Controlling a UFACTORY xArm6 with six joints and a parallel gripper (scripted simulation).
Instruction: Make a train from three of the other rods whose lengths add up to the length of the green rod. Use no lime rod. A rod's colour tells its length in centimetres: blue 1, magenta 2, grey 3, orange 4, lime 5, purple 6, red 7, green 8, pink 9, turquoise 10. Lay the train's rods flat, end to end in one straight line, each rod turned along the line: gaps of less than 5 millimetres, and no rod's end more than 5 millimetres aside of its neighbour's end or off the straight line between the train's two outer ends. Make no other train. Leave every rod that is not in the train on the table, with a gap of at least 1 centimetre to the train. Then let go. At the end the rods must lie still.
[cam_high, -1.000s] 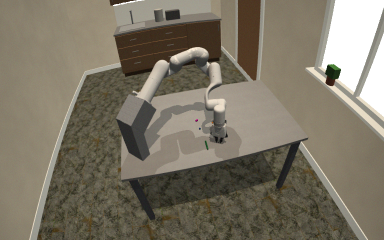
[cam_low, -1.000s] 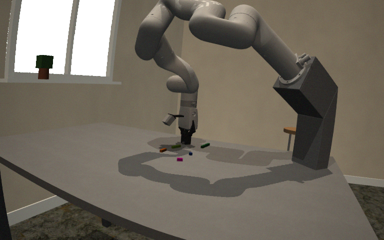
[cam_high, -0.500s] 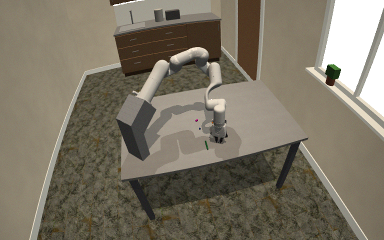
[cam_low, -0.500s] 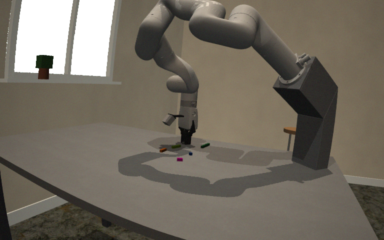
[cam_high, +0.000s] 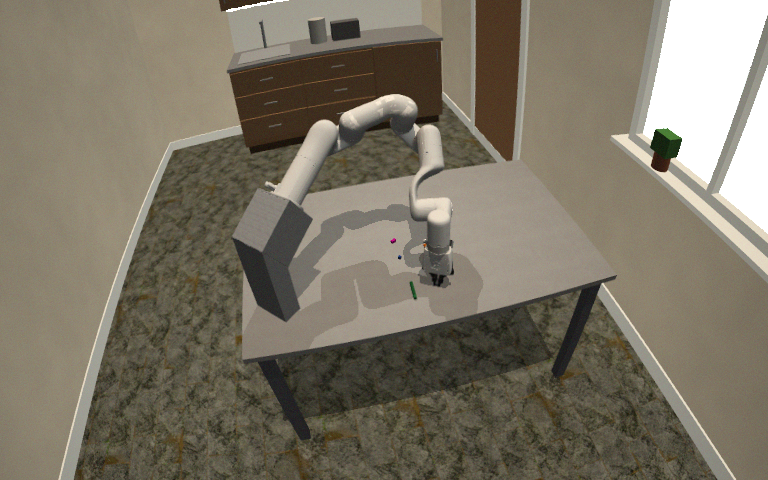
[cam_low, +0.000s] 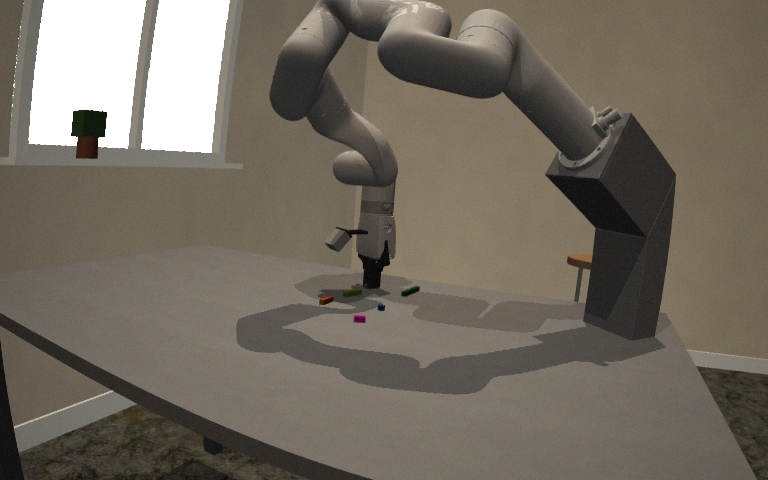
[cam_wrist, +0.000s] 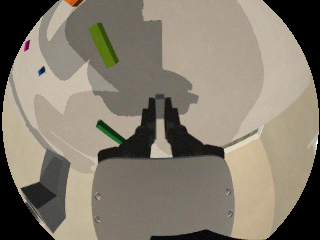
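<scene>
The green rod (cam_low: 410, 290) lies flat on the table, also in the wrist view (cam_wrist: 108, 132). The orange rod (cam_low: 325, 300), the lime rod (cam_low: 352, 293), the small blue rod (cam_low: 381, 307) and the magenta rod (cam_low: 359, 318) lie apart from one another. My gripper (cam_low: 371, 283) points straight down at the table between the lime and green rods. In the wrist view its fingers stand nearly together on a small grey rod (cam_wrist: 160, 98), seen only as a grey bit at the fingertips. The top and exterior views hide the grey rod behind the fingers.
The arm's grey base block (cam_low: 623, 237) stands at one table edge. The arm's shadow covers part of the rods' area. A potted plant (cam_low: 88, 133) sits on the windowsill, off the table.
</scene>
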